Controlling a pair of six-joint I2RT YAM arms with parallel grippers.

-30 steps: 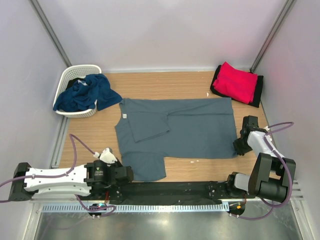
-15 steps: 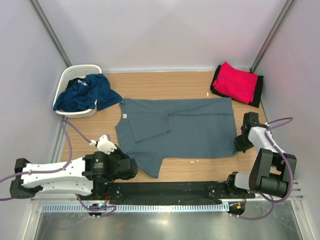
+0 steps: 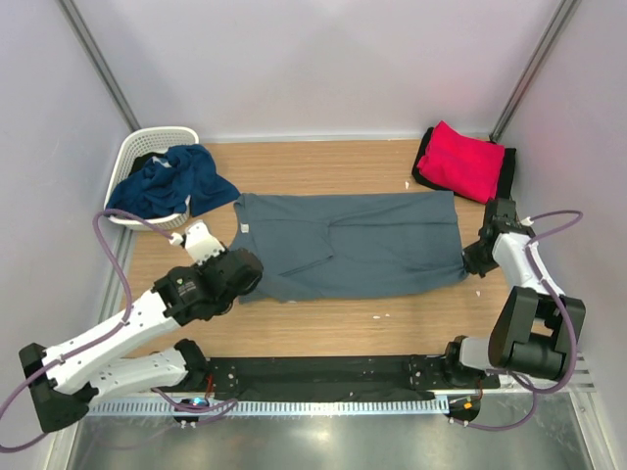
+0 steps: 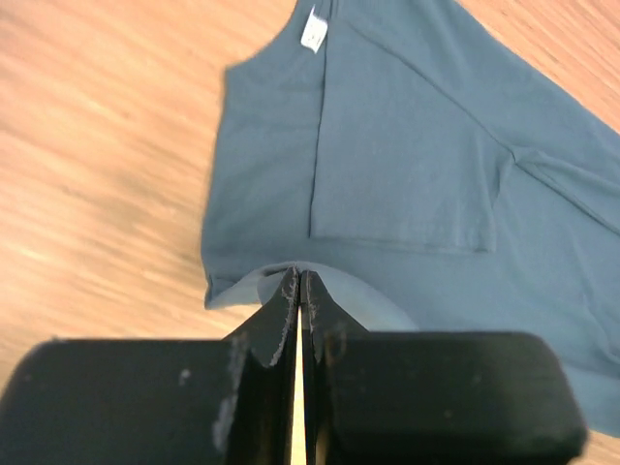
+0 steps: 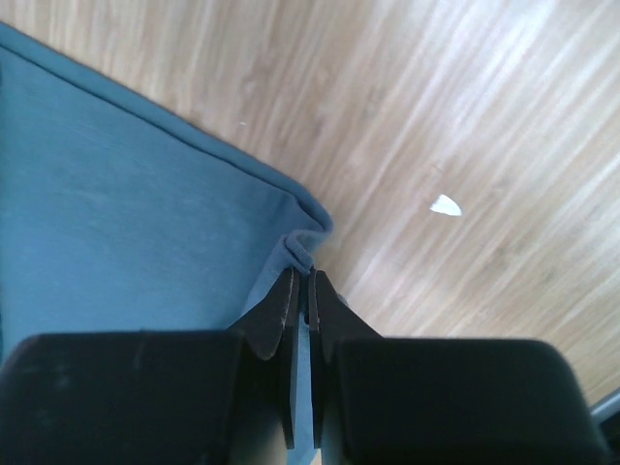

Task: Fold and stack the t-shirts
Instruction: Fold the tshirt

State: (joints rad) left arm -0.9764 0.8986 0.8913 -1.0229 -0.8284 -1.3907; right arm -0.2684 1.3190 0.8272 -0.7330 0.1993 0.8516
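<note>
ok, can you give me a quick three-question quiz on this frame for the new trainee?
1. True or false: the red t-shirt lies on top of the black t-shirt.
2. The navy t-shirt is: A spread flat; B draped over the white basket; C neatly folded.
3. What do the left hand and the right hand both pinch?
Key: 1 true. 2 B. 3 the grey-blue t-shirt, at its near edge.

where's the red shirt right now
In the top view the red shirt lies folded in the far right corner, on top of the black shirt, just beyond the spread grey shirt.
</note>
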